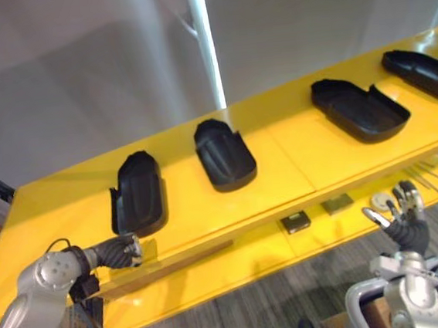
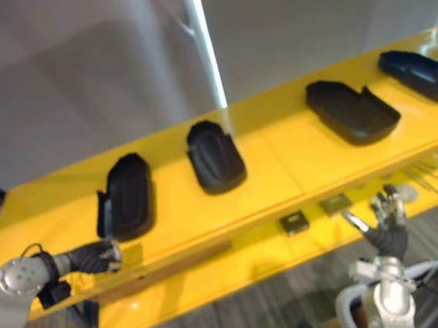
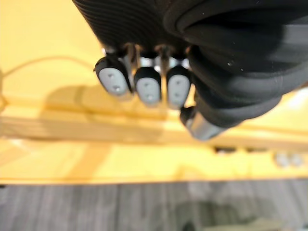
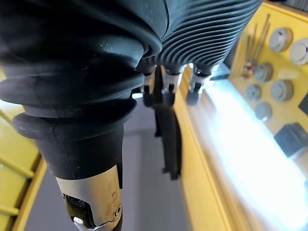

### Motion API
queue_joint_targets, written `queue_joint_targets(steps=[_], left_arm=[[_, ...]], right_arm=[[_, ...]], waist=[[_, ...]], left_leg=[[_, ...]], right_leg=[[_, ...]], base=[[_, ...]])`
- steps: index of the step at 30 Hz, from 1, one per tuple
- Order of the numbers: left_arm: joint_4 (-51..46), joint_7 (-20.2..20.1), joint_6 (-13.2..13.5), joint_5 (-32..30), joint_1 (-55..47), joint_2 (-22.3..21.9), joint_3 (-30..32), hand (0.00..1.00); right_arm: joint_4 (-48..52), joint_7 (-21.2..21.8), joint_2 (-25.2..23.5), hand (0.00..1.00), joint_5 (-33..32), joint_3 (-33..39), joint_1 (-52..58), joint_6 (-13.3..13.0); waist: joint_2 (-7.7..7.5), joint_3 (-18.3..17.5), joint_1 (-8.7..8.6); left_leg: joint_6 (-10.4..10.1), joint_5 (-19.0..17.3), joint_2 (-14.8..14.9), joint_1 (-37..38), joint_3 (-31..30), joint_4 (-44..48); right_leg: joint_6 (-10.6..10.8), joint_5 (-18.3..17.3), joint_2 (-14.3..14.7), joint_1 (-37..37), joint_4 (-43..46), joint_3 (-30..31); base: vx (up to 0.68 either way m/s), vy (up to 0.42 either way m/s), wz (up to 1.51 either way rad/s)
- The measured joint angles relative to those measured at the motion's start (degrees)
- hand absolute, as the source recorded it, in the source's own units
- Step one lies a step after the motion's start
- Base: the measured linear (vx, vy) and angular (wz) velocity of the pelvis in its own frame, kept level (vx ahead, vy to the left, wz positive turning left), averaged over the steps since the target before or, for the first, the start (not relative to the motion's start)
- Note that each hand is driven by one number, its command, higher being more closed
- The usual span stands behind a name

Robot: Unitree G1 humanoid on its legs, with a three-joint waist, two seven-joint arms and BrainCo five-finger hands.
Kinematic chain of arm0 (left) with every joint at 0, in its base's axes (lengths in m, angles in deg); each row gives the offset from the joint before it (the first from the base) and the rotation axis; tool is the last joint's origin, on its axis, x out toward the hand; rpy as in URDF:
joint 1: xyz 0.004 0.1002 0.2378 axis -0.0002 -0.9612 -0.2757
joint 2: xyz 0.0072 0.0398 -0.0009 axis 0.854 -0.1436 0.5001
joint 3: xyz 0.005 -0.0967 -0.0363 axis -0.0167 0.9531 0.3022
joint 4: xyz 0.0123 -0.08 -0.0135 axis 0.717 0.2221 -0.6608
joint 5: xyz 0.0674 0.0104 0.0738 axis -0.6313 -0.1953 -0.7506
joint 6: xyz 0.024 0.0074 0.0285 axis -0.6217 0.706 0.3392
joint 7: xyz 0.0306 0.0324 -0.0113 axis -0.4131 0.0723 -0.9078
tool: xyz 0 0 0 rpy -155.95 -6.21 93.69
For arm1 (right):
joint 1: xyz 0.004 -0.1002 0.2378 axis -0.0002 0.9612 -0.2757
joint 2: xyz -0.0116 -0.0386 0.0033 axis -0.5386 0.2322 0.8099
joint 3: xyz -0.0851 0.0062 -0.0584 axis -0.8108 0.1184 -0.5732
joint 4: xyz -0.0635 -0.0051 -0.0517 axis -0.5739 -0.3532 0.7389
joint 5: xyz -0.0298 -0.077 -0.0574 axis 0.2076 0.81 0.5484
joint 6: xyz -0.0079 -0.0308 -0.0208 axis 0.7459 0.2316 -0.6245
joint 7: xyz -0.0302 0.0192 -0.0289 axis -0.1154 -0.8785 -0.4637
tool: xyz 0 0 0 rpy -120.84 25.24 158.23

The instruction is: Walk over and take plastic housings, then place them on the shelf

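Housings [image 1: 224, 156] spaced along shelf [image 1: 284, 151] top, left robot hand [image 1: 123, 251] by front edge

No text, labels or numbers are legible.

Two yellow shelf boards [image 1: 296, 156] [image 1: 237, 267], one above the other. Five black plastic housings [image 1: 138, 193] [image 1: 224, 154] [image 1: 359, 108] [image 1: 421, 73] spread along the upper one from 8 to 2 o'clock. One white pole [image 1: 206, 41] at 12 o'clock. Two small square blocks [image 1: 294, 221] [image 1: 337, 203] at 5 o'clock on the lower board, with perhaps six round discs [image 4: 281, 90] nearby, blurred.
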Motion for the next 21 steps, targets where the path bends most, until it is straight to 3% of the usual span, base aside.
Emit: queue_joint_targets(steps=[7, 11, 21], left_arm=[[1.82, -3.35, -0.01, -2.15, 1.53, -1.08, -2.33, 1.0], [3.05, -3.06, -0.46, -2.7, 2.25, -3.07, -4.03, 1.0], [12.05, 9.25, -0.44, -3.99, 5.21, -7.55, -4.53, 1.0]], right_arm=[[-0.09, 0.3, 0.0, 0.0, 0.02, -0.74, -0.32, -0.09], [-0.22, 1.13, 0.0, 0.0, 0.06, -0.98, -0.35, -0.09], [-2.03, 3.58, -0.03, 0.0, -0.02, -0.91, -0.44, -0.32]], waist=[[0.42, 0.22, -0.32], [0.88, 0.43, -0.81], [0.77, 0.57, -1.9]], left_leg=[[0.02, -0.03, 0.1, 0.02, 1.32, 0.16], [-0.04, 0.01, 0.15, 0.0, 1.38, 0.17], [-0.08, 0.04, 0.17, 0.12, 1.66, 0.18]], right_leg=[[-0.05, 0.3, 0.17, -0.47, -0.04, 1.31], [-0.05, 0.35, 0.24, -0.65, -0.03, 1.36], [-0.04, 0.65, 0.32, -0.87, -0.02, 1.74]], base=[[-0.03, -0.005, -0.09], [-0.01, -0.002, -0.02], [0.0, 0.0, 0.0]])
